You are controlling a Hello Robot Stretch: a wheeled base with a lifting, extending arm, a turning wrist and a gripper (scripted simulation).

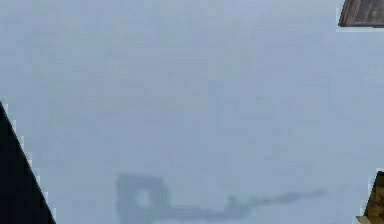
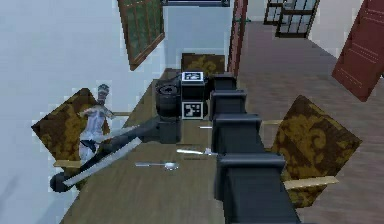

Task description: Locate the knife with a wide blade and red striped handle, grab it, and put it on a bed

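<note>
Where the arm (image 2: 245, 150) stretches out, a long wooden table (image 2: 130, 195) lies beneath it, in a room with pale walls (image 2: 50, 50) and a dark plank floor (image 2: 290, 80).

Three chairs with gold-patterned upholstery stand around the table: one at its left side (image 2: 62, 125), one at its far end (image 2: 203, 62), one at its right side (image 2: 318, 140). Whether the wide-bladed knife with the striped handle is at the gripper's fingers cannot be told. Past the table's far end are one wood-framed window (image 2: 140, 30) and two red-brown doors, one near (image 2: 238, 35) and one well to the right (image 2: 360, 50).

Two white squares (image 2: 192, 78) sit above the tabletop; their black marks are too small to read. Left of them the gripper (image 2: 112, 148) slants toward the table's near left corner; I cannot tell whether it holds anything.

Three slim pale pieces (image 2: 158, 165) lie on the table just left of the arm. None of them is the knife.

The forward view shows a pale wall ahead (image 1: 190, 90) with a brown frame's corner (image 1: 362, 12) at top right.
</note>
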